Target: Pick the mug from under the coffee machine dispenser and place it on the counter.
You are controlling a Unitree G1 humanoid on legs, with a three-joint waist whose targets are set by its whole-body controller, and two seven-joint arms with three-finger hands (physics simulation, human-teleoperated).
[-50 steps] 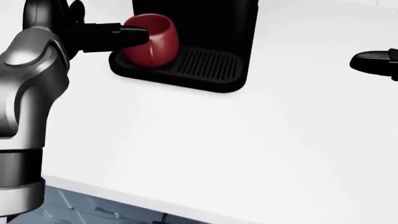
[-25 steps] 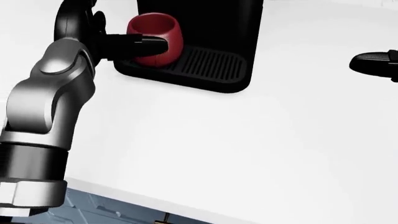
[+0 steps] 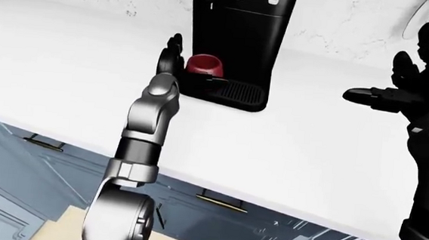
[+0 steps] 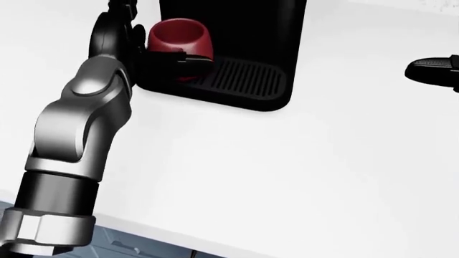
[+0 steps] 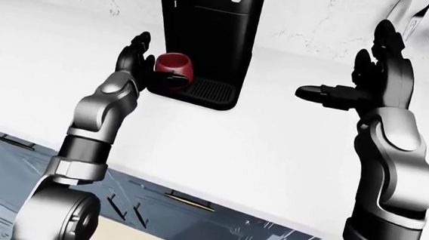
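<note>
On the white counter (image 4: 301,161), left hand (image 4: 154,54) is open beside mug (image 4: 179,36).

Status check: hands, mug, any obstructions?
Left hand open beside mug, at drip tray. Right hand open, empty. Counter unobstructed.

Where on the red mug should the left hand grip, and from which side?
Grip the red mug round its rounded body below the rim, coming from the head view's left, as the left hand does. The coffee machine stands behind it, and no handle shows.
</note>
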